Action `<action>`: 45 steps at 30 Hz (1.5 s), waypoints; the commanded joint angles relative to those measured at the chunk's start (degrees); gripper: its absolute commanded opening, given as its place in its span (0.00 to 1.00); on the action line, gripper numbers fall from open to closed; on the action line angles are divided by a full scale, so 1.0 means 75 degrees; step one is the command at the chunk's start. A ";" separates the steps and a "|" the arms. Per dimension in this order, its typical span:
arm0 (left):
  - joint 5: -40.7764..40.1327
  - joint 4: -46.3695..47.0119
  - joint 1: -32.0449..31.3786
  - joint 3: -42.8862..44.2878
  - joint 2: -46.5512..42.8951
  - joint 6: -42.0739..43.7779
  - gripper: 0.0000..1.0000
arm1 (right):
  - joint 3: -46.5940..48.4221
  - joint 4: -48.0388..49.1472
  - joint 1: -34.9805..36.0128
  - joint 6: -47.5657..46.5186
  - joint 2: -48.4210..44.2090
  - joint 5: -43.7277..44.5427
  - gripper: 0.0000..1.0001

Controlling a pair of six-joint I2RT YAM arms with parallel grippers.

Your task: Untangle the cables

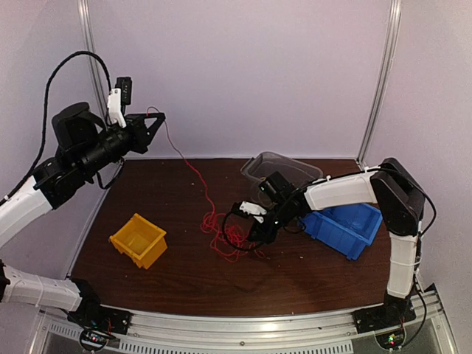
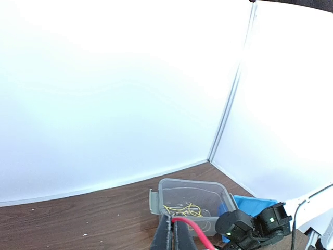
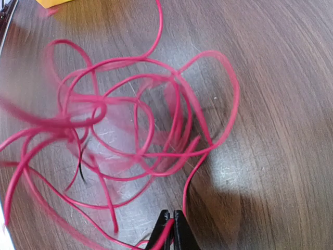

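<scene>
The cables here are a red one and a yellow one. The red cable (image 1: 193,171) hangs slack from my raised left gripper (image 1: 156,122) down to a loose red tangle (image 1: 225,234) on the table. In the left wrist view the left gripper (image 2: 176,221) is shut on the red cable (image 2: 195,225). My right gripper (image 1: 258,230) sits low at the tangle's right edge. In the right wrist view the right gripper (image 3: 172,216) is shut on a strand of the red tangle (image 3: 130,130). A yellow cable (image 2: 188,210) lies inside the clear container (image 2: 156,200).
A yellow bin (image 1: 139,238) stands at the left front of the wooden table (image 1: 169,280). A blue bin (image 1: 345,225) lies under the right arm, with the clear container (image 1: 284,168) behind it near the back wall. The left arm hangs high over the table's left edge.
</scene>
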 commanded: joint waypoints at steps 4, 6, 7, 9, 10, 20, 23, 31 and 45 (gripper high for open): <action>-0.1084 -0.1041 0.0036 0.1295 -0.0243 0.1034 0.00 | -0.0187 0.0070 -0.0099 -0.0012 -0.0212 0.0117 0.01; -0.1221 -0.1157 0.0036 0.1589 -0.0287 0.1225 0.00 | -0.0223 0.0078 -0.0102 -0.0010 -0.0224 0.0159 0.00; -0.1329 -0.1171 0.0036 0.1717 -0.0334 0.1320 0.00 | -0.0240 0.0084 -0.0101 -0.0016 -0.0228 0.0208 0.00; -0.1567 -0.1226 0.0036 0.1932 -0.0431 0.1505 0.00 | -0.0278 0.0120 -0.0112 0.0002 -0.0225 0.0281 0.00; -0.1669 -0.1236 0.0036 0.2008 -0.0483 0.1574 0.00 | -0.0291 0.0125 -0.0122 -0.0001 -0.0209 0.0303 0.00; -0.0752 -0.0976 0.0036 0.1340 -0.0487 0.1066 0.00 | -0.0570 0.0175 -0.0031 -0.1073 -0.1929 -0.1589 0.49; -0.0659 -0.0854 0.0036 0.1149 -0.0466 0.0945 0.00 | -0.0061 -0.0260 0.0045 -0.1398 -0.2118 -0.1253 0.59; 0.0011 -0.0571 0.0036 0.1209 -0.0215 0.0603 0.00 | 0.1522 -0.0338 0.0368 -0.1043 -0.0924 -0.1186 0.65; 0.0404 -0.1413 0.0036 0.3518 0.0570 0.0744 0.00 | 0.3038 0.1586 0.1230 0.0166 0.1737 -0.1737 0.70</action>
